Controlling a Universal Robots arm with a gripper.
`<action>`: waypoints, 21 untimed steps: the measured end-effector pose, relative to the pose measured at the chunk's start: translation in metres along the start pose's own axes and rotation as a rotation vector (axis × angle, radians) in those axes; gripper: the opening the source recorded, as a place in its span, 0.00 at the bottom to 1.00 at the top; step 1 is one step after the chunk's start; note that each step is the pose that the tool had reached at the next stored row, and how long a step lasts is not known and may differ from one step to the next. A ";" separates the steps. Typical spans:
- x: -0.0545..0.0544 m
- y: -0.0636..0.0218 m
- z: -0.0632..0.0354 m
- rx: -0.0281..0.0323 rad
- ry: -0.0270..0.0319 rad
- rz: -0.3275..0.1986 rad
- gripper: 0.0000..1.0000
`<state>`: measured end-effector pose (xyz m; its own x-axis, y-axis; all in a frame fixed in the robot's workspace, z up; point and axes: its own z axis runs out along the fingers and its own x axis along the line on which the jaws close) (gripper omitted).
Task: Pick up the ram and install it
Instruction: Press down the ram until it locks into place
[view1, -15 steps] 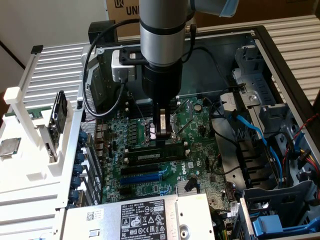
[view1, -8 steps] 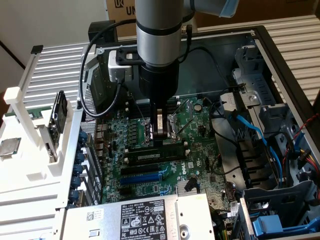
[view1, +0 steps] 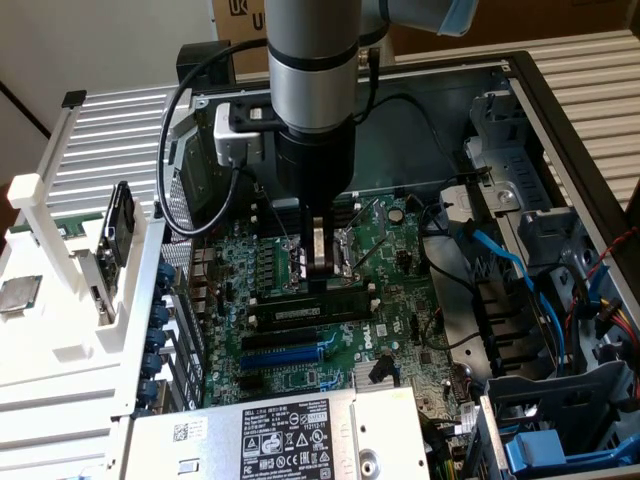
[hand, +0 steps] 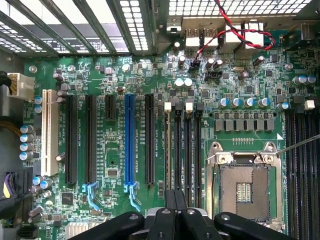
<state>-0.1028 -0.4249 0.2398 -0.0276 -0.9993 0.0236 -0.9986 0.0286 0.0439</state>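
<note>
Exterior view showed the arm's black pincer (view1: 318, 272) lowered into the open dark-grey metal computer case (view1: 560, 110), its fingers pressed together with nothing between them. The tips sat at, or just above, the upper edge of the ram (view1: 310, 312), a long thin green circuit-board stick with dark chips and a small white label. Whether they touched it could not be told.

The ram stood upright in the memory slot furthest from the square silver processor socket (hand: 245, 190), with the long blue expansion slot (view1: 285, 355) near on its other side. Seen edge-on from the wrist view, it ran down that slot, and the three black slots (hand: 188, 150) beside it were bare.

By my reading, the picking up was done and the stick had been placed. Only full seating could be left, and the slot's end clips were too small to judge.

The case held the green motherboard (view1: 390, 330), a grey power supply box with a black label (view1: 290, 435), blue and black cables and grey drive cages. On the exterior view's left, a white plastic rack (view1: 60, 330) carried a square silver processor chip (view1: 20, 297) and a dark flat part (view1: 120, 225) standing on edge.
</note>
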 end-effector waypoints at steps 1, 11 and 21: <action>-0.001 0.0017 0.0009 0.0044 -0.0002 0.000 0.11; -0.002 0.0024 0.0024 0.0073 0.0011 0.000 0.11; -0.002 0.0027 0.0041 0.0146 0.0010 0.000 0.11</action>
<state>-0.1056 -0.4230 0.2358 -0.0277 -0.9993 0.0246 -0.9992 0.0284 0.0293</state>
